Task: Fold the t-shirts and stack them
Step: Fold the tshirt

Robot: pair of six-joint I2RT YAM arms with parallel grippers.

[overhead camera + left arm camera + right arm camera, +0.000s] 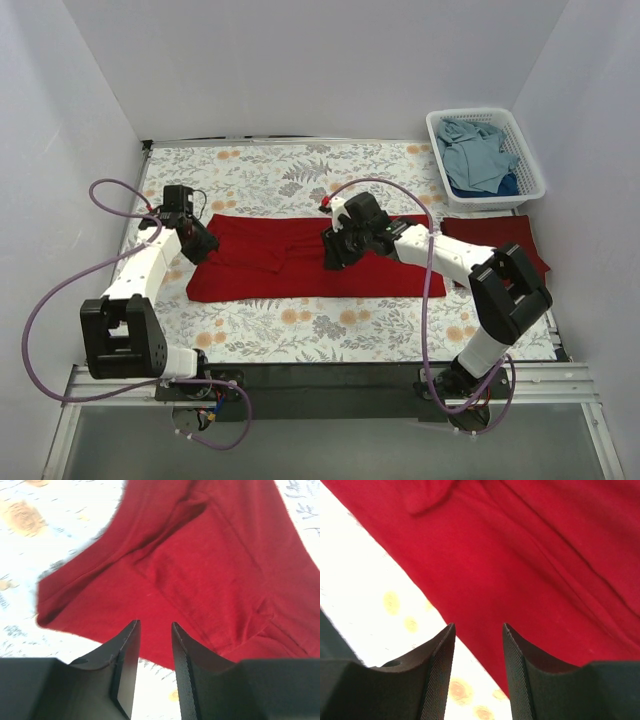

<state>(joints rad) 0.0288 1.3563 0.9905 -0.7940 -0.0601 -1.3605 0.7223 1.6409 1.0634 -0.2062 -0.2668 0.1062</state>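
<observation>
Here, the red shirt (300,268) lies folded lengthwise mid-bench (260,330), with the maroon shirt (490,235) folded at its right and the blue shirts (478,155) in the basket (437,135). Only your wrist views show the left fingers (136,635) and right fingers (448,641) parted and empty over its edges.

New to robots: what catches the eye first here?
A red shirt lies folded lengthwise across the table, the left gripper at its left end and the right gripper near its middle, both open. A basket of blue shirts sits in the far right corner, a maroon shirt in front of it.
</observation>
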